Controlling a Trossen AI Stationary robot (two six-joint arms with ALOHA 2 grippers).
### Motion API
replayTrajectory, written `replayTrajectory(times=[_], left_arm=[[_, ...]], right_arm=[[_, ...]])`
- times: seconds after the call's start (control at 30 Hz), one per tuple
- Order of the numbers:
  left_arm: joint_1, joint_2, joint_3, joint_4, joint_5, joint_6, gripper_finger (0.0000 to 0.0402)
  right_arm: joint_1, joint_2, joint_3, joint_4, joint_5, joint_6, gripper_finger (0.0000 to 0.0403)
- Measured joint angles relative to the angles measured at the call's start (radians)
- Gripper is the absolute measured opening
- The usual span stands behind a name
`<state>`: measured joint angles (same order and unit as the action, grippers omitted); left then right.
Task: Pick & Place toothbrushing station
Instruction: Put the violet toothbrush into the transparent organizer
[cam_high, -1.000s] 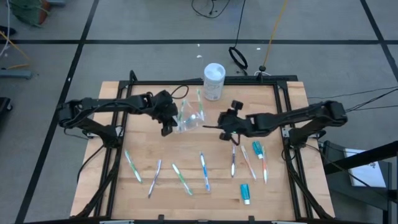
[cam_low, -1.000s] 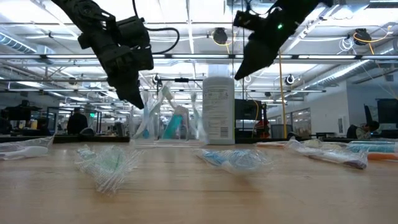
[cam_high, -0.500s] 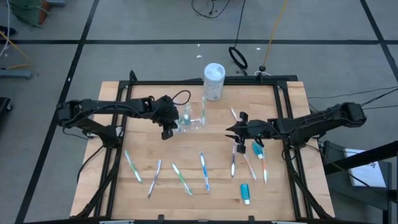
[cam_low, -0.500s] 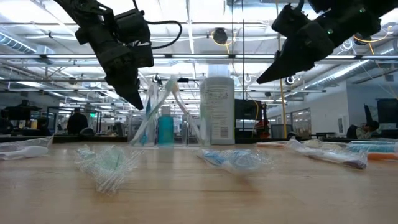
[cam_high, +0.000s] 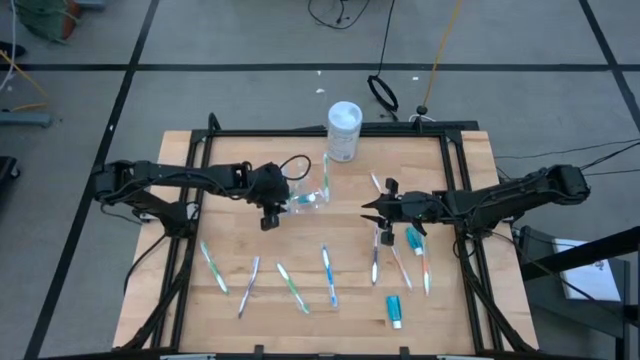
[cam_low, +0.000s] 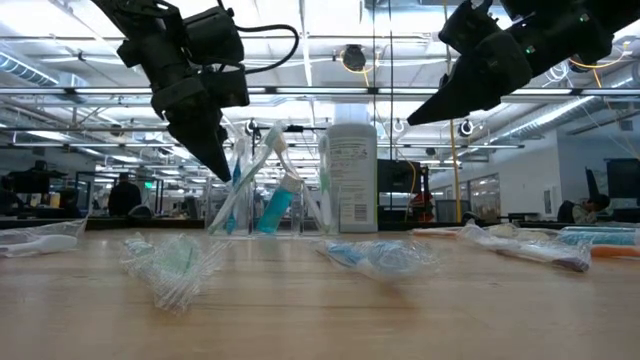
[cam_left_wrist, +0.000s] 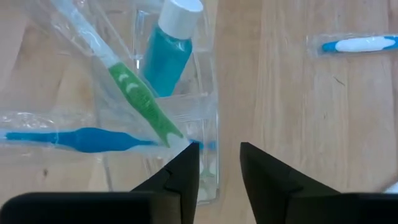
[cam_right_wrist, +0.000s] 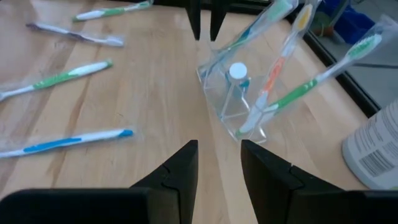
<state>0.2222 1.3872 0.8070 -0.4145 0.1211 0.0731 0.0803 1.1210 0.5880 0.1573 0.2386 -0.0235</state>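
The toothbrushing station (cam_high: 312, 195), a small clear holder, stands upright on its base on the table behind the middle. It holds wrapped toothbrushes and a teal tube with a white cap (cam_left_wrist: 168, 56). My left gripper (cam_left_wrist: 219, 168) is open at the station's left end, slanting down, with the station's end wall (cam_left_wrist: 210, 158) beside one finger. In the right wrist view the left gripper (cam_right_wrist: 205, 25) shows above that end. My right gripper (cam_high: 368, 208) hangs open in the air to the right of the station (cam_right_wrist: 242, 93), holding nothing. My left gripper stands open at the station's end wall (cam_left_wrist: 210, 158), coming at it slantwise from above and from the table's left. I cannot tell whether a finger touches the wall.
A white lidded tub (cam_high: 344, 130) stands at the far edge behind the station. Several wrapped toothbrushes (cam_high: 329, 275) lie spread over the near half, some under my right arm (cam_high: 400, 250). A teal tube (cam_high: 395, 311) lies near the front right. Black rails (cam_high: 455, 180) frame the table.
My right gripper has drawn back from the station toward the table's right edge, sunk a little and tipped nearer to level. My left gripper has shifted slightly toward the near edge, and the station still stands upright beside it.
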Motion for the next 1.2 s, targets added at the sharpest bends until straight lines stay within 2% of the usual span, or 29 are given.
replayTrajectory(times=[0.17, 0.47, 0.73, 0.97, 1.03, 1.2], left_arm=[[-0.005, -0.010, 0.027, -0.033, -0.001, 0.000, 0.0142], [-0.052, -0.020, 0.220, -0.196, -0.001, -0.065, 0.0145], [-0.138, -0.019, 0.264, -0.295, 0.008, -0.137, 0.0145], [-0.287, -0.019, 0.264, -0.493, 0.011, -0.583, 0.0145], [-0.350, -0.019, 0.264, -0.500, -0.001, -0.705, 0.0145], [-0.507, 0.005, 0.224, -0.445, -0.124, -1.097, 0.0145]], right_arm=[[-0.001, 0.001, 0.000, -0.004, 0.001, 0.000, 0.0116], [-0.002, 0.050, 0.001, -0.006, 0.009, 0.058, 0.0119], [-0.004, 0.142, 0.001, -0.005, 0.154, 0.051, 0.0132], [-0.004, 0.188, 0.001, -0.001, 0.154, 0.064, 0.0125], [-0.004, 0.188, 0.001, 0.000, 0.154, 0.064, 0.0123], [-0.004, 0.188, 0.001, 0.000, 0.153, 0.062, 0.0121]])
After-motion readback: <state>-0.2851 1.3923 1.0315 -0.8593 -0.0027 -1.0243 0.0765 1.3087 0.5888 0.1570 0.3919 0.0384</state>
